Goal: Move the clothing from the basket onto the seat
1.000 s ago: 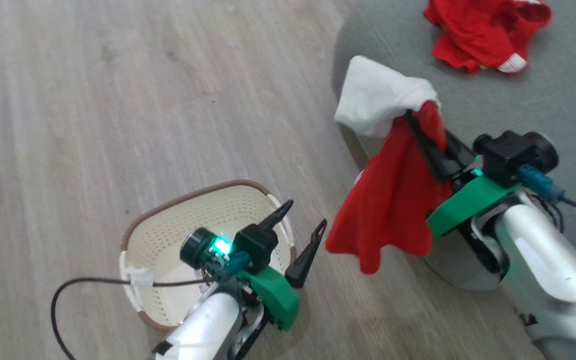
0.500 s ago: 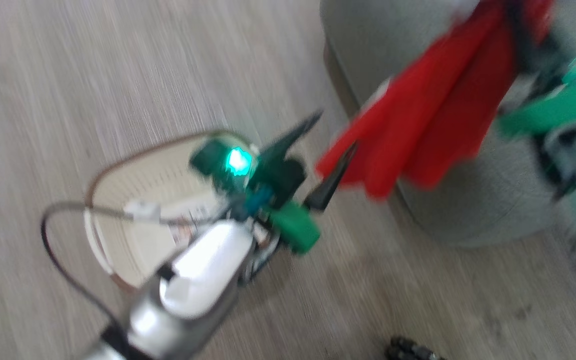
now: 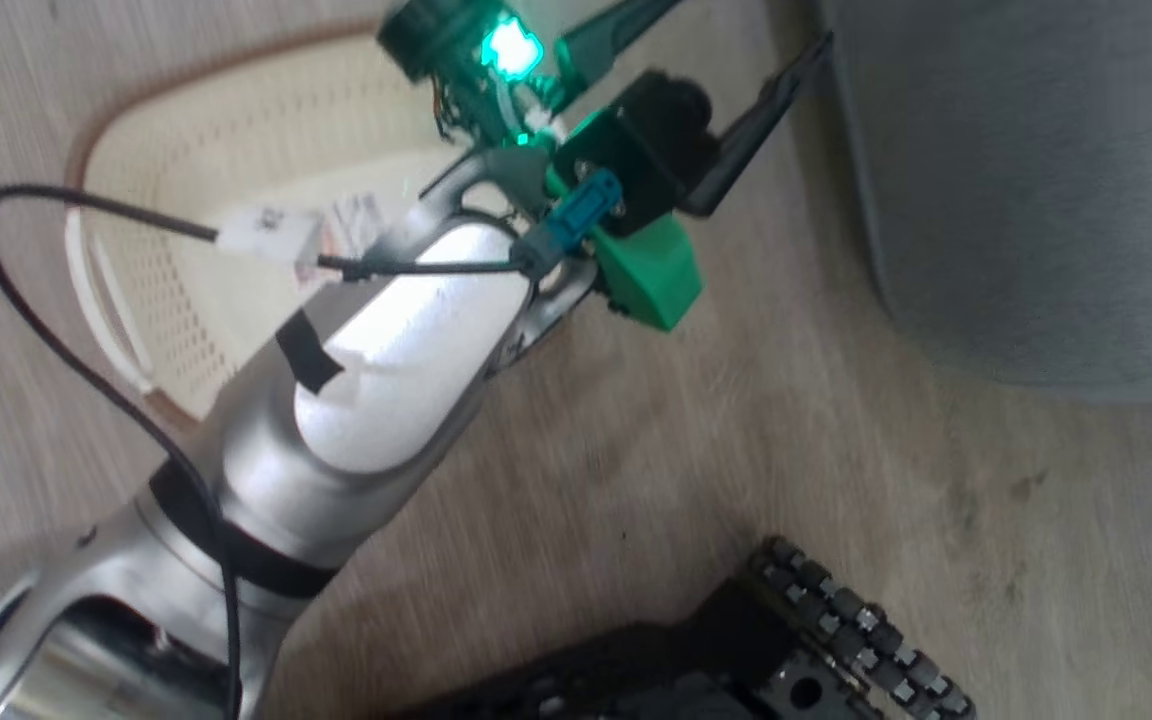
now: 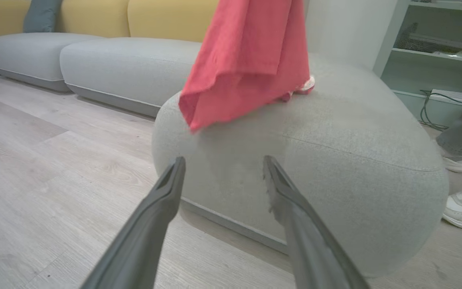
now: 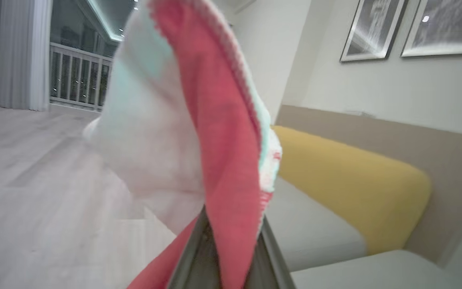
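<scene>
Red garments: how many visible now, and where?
2. The held garment hangs from the shut right gripper over the seat; a second garment peeks out behind it on the seat, mostly hidden.

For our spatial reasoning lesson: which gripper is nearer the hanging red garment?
Right. The right gripper is shut on the red garment; the left gripper stands open, apart from it, pointing at the seat.
</scene>
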